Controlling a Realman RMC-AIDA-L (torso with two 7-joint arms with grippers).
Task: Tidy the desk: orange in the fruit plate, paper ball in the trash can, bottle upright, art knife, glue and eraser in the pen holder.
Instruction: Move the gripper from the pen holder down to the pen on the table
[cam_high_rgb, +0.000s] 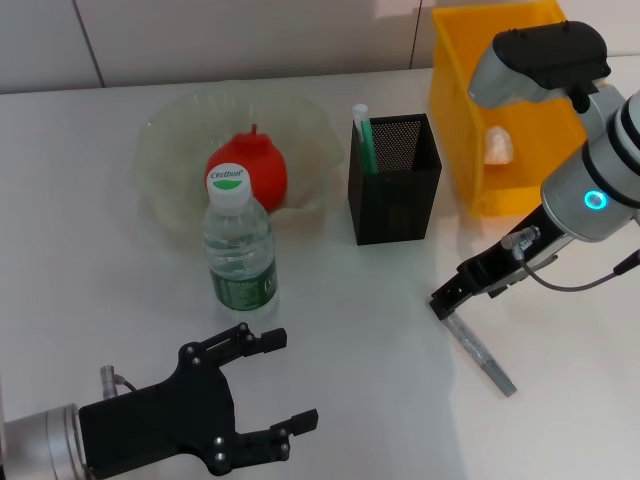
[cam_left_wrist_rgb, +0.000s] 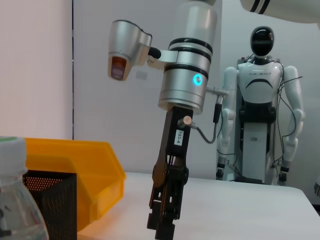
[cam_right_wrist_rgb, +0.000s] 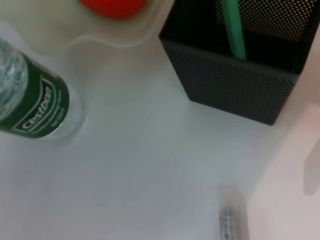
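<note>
White desk (cam_high_rgb: 330, 330): one bottle (cam_high_rgb: 240, 250), one knife (cam_high_rgb: 482, 355).

Head camera overhead, wrist cameras low, sharing bottle (cam_high_rgb: 239, 245)

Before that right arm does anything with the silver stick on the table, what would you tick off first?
1. Right gripper lined up with the art knife: ok, its tip is at the knife's far end.
2. Grip on the knife: not ok, the knife lies flat on the table, not lifted.
3. Pen holder upright with room: ok, only a green stick stands in it.
4. Bottle upright and out of the way: ok.
5. Orange fruit in the fruit plate: ok.
6. Left gripper clear of the work: ok, open and idle at the near edge.
</note>
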